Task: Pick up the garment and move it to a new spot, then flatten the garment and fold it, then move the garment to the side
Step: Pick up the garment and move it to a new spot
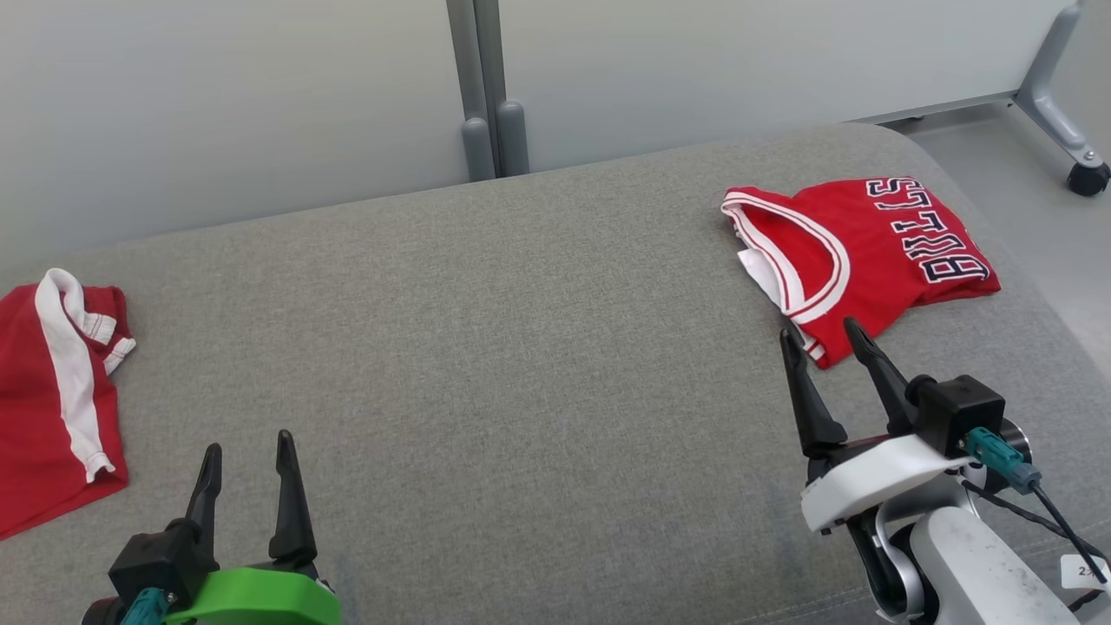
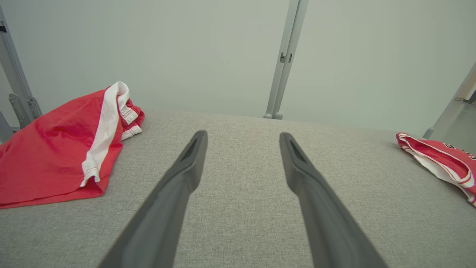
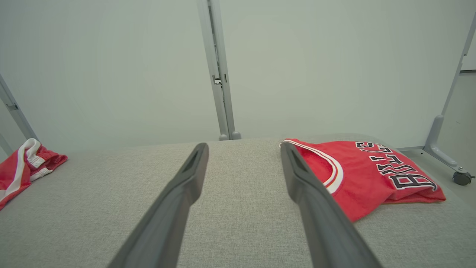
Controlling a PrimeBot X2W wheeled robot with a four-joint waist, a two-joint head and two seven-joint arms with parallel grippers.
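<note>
Two red garments lie on the grey fabric-covered desk [image 1: 521,365]. The folded jersey [image 1: 877,252], lettered BULLS, sits flat on the desk at the robot's right, close to the rounded far corner. A pair of red shorts [image 1: 43,399] with a white stripe lies rumpled, well apart from the jersey across the bare middle. The jersey looks already folded and set aside, so the shorts may be the garment to handle next, though I cannot tell for certain.

The right claw [image 1: 820,328] is spread wide and holds nothing. Its tips are well above the desk but line up with the jersey's near corner, and one finger overlaps the hem in the head view. It does not touch the cloth. The left claw [image 1: 248,441] is also wide and empty, well apart from the jersey, hovering over bare fabric.

The main risk sits at that near corner. If the right claw dips and sweeps sideways, a finger could catch the hem and drag the top layer, spoiling the fold. The jersey is also near the desk's edge, so a push outward could slide it off. If the jersey is gripped after all, pinching only the upper layer would let it fall open on the lift.
</note>
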